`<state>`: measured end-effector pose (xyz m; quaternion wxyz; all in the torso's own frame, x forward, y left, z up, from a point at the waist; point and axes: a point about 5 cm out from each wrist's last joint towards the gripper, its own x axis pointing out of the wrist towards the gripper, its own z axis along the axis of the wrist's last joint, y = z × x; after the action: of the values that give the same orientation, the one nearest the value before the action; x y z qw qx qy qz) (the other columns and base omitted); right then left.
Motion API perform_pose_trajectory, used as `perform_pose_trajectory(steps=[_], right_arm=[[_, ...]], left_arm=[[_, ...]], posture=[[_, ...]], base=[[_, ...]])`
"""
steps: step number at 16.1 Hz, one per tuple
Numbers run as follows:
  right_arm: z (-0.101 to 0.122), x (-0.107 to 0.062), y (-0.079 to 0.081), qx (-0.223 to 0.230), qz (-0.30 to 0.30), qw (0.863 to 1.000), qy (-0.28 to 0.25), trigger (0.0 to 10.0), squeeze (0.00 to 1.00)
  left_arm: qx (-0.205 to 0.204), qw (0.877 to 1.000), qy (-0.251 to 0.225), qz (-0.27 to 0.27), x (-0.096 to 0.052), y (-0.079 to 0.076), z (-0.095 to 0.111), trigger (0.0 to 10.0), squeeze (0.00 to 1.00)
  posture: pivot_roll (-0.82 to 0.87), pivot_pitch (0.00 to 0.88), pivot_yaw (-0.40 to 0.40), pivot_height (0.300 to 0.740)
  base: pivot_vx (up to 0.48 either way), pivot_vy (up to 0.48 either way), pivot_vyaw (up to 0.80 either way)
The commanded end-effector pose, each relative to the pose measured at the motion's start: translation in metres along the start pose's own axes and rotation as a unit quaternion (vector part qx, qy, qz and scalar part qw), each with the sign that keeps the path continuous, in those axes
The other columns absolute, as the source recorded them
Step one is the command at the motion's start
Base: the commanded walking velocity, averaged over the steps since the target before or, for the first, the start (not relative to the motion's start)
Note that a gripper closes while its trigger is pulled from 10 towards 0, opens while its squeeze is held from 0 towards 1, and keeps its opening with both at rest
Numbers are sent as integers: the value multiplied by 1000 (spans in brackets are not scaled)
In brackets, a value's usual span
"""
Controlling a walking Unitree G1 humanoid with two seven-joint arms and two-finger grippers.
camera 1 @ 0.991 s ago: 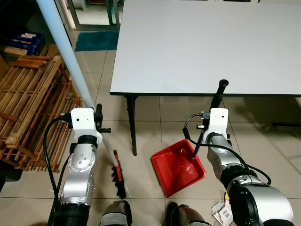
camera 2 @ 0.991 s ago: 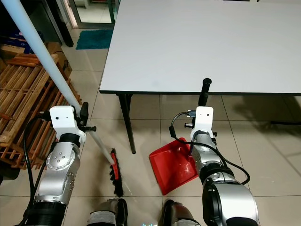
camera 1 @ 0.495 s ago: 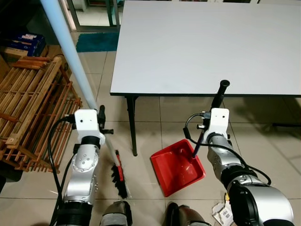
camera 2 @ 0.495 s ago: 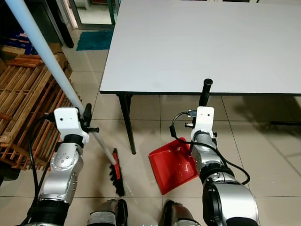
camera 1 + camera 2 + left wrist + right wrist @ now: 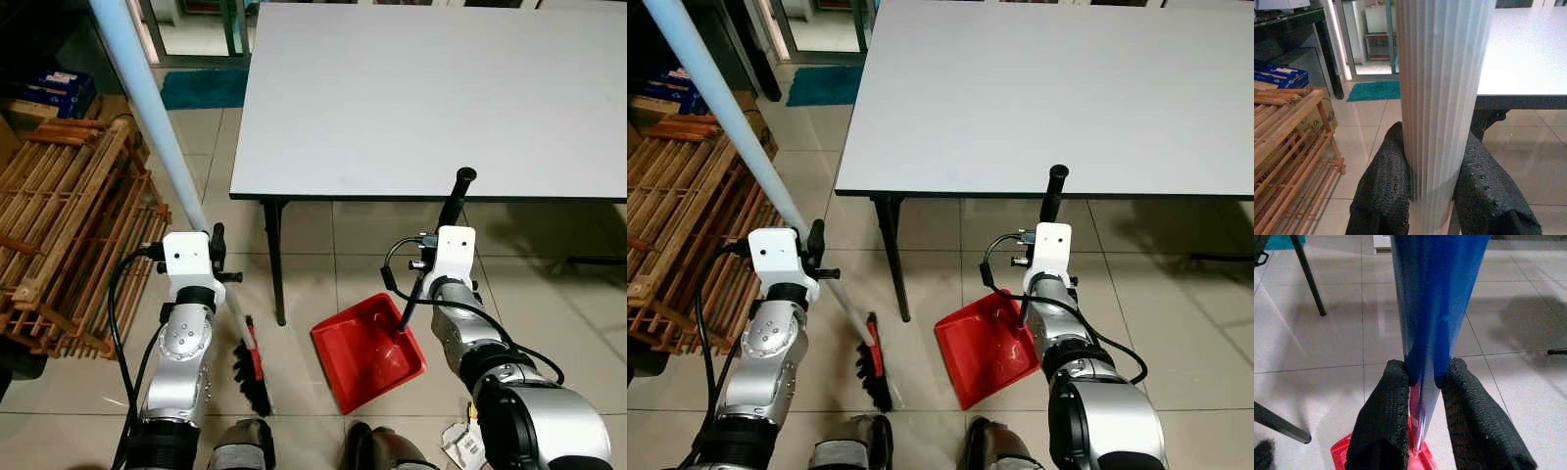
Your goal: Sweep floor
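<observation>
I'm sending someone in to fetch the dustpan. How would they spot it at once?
Start at the big white table and look down at the tiled floor under its near edge, right of the black table leg. The dustpan lies there, held by the right gripper: bright red, unlike the dark-bristled broom left of it.

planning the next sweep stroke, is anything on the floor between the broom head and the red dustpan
Nothing visible does. The broom head rests on bare tile just left of the red dustpan. The table leg stands farther out, behind that gap rather than in it.
</observation>
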<state>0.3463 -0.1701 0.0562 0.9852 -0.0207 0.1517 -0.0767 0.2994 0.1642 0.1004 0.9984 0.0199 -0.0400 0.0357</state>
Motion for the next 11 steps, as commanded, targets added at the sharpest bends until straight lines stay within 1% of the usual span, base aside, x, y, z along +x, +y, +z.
perform_pose_trajectory(steps=[1, 11], right_arm=[[7, 2, 2, -5, 7, 1000, -11, 10000, 0], [4, 1, 4, -1, 20, 1000, -7, 10000, 0]], left_arm=[[4, 1000, -1, 3, -2, -1, -2, 10000, 0], [-1, 1000, -6, -4, -5, -8, -2, 10000, 0]], posture=[[73, 95, 2, 740], [75, 71, -5, 740]], base=[[0, 0, 0], [0, 0, 0]])
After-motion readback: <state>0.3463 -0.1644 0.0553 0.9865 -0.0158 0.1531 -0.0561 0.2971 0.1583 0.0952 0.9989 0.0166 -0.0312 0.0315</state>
